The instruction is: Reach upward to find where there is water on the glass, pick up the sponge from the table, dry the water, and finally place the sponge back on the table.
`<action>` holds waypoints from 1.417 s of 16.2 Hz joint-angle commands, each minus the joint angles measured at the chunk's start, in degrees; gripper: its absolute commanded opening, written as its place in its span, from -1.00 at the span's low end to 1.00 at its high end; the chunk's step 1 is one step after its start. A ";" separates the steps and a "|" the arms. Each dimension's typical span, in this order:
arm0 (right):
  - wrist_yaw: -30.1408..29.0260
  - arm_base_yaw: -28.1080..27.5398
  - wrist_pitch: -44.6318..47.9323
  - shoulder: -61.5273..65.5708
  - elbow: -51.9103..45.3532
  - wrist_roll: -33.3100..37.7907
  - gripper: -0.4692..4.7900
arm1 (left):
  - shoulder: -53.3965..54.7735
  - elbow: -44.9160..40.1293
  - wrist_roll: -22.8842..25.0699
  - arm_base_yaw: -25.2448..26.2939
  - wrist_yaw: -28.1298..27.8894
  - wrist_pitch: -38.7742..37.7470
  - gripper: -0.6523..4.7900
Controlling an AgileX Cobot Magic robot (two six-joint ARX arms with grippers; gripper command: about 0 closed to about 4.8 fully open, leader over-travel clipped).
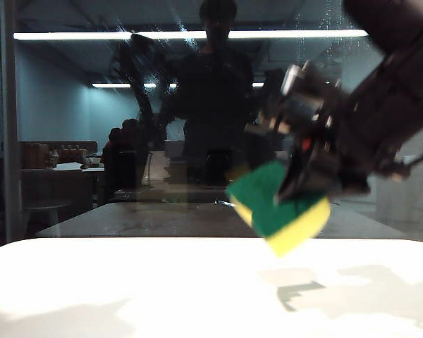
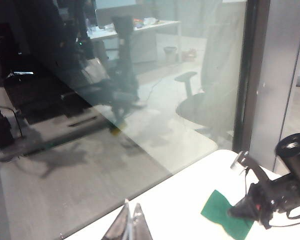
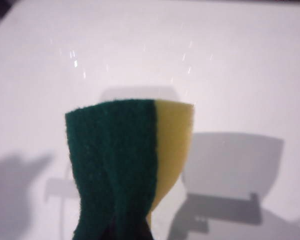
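The sponge, yellow foam with a dark green top, hangs tilted above the white table on the right. My right gripper is shut on the sponge's upper end. In the right wrist view the sponge fills the middle over the table, and its end hides the jaws. My left gripper is shut and holds nothing, hovering over the table edge by the glass. From there the sponge sits in the right gripper. Faint specks of water dot the glass.
A dark vertical frame bar stands at the left of the pane. The glass reflects the table, an office chair and desks. Bright light strips and a person's dark reflection show in the pane.
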 commanded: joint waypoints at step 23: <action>-5.55 -5.60 3.26 6.51 4.68 3.87 -0.07 | -5.20 -10.97 0.24 -1.46 -1.46 -1.14 -0.78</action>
